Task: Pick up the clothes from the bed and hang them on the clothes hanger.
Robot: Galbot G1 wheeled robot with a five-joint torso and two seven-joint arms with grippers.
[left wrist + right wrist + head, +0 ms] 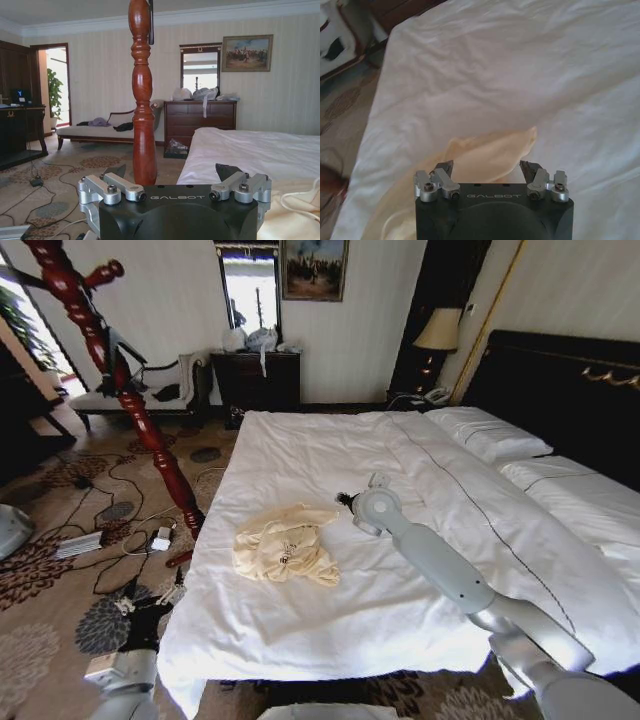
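The clothes, a wrinkled cream-yellow garment, lie bunched on the bed's white duvet near its left side. My right gripper hovers just right of them on an outstretched arm. In the right wrist view the right gripper is open above the garment's edge, and nothing is between its fingers. My left gripper is open and empty, low beside the bed's left edge; the left arm sits at the bottom left. A slim dark piece hangs by the red pole; I cannot tell if it is the clothes hanger.
A turned red wooden coat stand leans up from the floor left of the bed. Cables and a power strip litter the patterned carpet. Pillows and a dark headboard are at the right, a dresser and a chaise at the back.
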